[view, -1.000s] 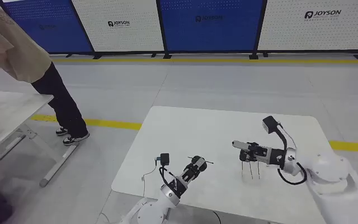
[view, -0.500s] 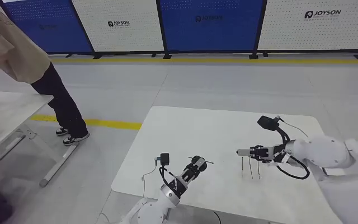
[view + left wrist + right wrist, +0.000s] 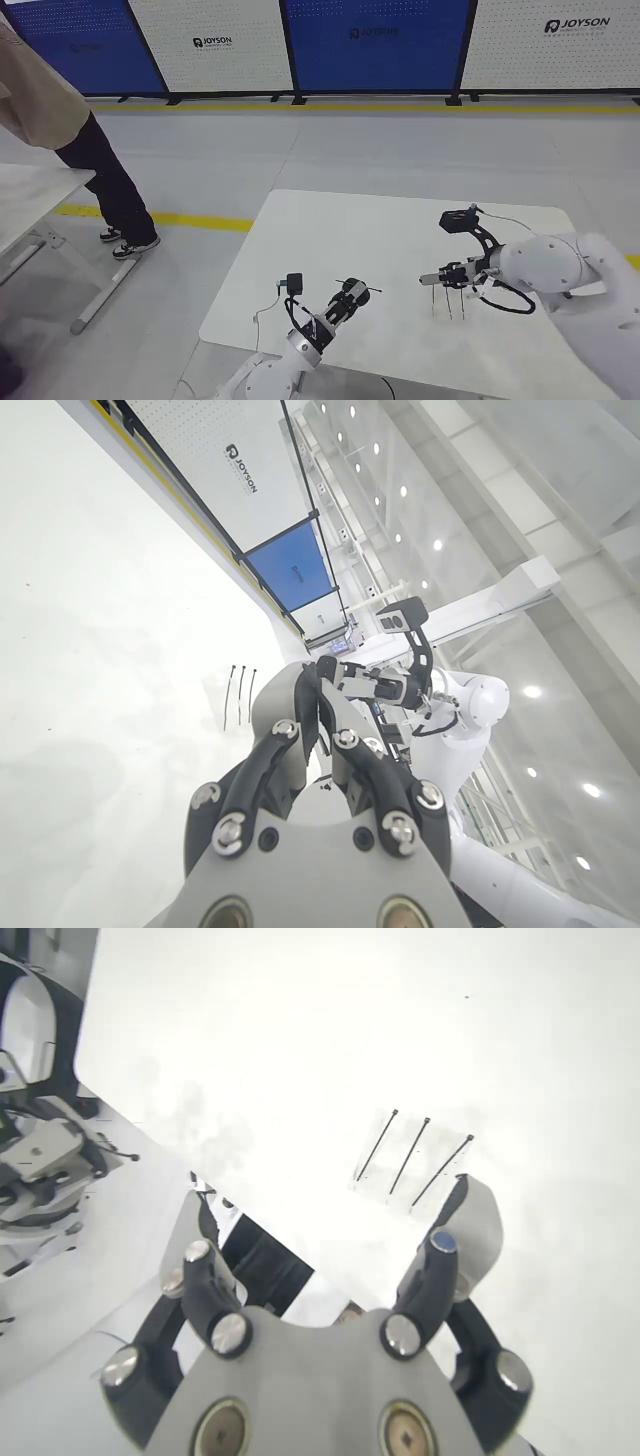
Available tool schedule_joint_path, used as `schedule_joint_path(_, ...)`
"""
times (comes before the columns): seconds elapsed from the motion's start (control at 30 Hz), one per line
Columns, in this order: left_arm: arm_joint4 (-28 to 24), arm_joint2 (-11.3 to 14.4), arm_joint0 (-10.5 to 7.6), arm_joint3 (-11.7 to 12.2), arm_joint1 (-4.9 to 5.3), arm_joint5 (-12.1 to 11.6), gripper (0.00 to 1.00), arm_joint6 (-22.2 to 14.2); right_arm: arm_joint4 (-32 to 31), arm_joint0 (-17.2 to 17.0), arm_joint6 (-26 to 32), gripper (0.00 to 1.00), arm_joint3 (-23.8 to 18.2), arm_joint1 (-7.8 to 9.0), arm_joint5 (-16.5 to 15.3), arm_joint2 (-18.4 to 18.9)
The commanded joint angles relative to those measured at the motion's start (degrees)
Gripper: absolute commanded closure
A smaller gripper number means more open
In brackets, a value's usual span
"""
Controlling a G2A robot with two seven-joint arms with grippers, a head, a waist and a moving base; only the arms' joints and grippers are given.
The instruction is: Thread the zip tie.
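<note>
- While the left gripper, pressed together, seems to pinch one zip tie over the table edge, nothing is threaded yet.
- Spread wide, the right gripper hangs beside three loose zip ties lying flat.

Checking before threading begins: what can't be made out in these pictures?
Zip ties: head slots too small, every view.
Left gripper: how firmly it pinches a tie; left wrist view, shut fingers hide it; top view, too small.
Right gripper: gap above the table unclear, top view.
</note>
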Motion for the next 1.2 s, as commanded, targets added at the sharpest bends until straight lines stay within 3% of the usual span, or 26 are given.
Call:
schedule_joint_path(0.0, 0.00, 0.00, 0.00, 0.00, 0.00, 0.00, 1.00, 0.00, 0.10, -0.26, 0.01, 0.00, -0.06, -0.02, 0.01, 0.38)
schedule_joint_path(0.23, 0.00, 0.00, 0.00, 0.00, 0.00, 0.00, 1.00, 0.00, 0.10, -0.26, 0.01, 0.00, -0.06, -0.02, 0.01, 0.38)
schedule_joint_path(0.4, 0.00, 0.00, 0.00, 0.00, 0.00, 0.00, 1.00, 0.00, -0.09, -4.62, -6.91, 0.00, 2.79, 0.16, -3.24, 0.54)
schedule_joint_path(0.57, 0.00, 0.00, 0.00, 0.00, 0.00, 0.00, 1.00, 0.00, -0.69, -7.92, -11.04, 0.00, 2.29, 0.36, -4.77, 0.87)
schedule_joint_path(0.73, 0.00, 0.00, 0.00, 0.00, 0.00, 0.00, 1.00, 0.00, -1.09, -10.82, -14.91, 0.00, 3.20, 0.62, -8.57, 1.56)
schedule_joint_path(1.17, 0.00, 0.00, 0.00, 0.00, 0.00, 0.00, 1.00, 0.00, -1.60, -10.38, -14.50, 0.00, 4.69, 0.48, -8.42, 1.24)
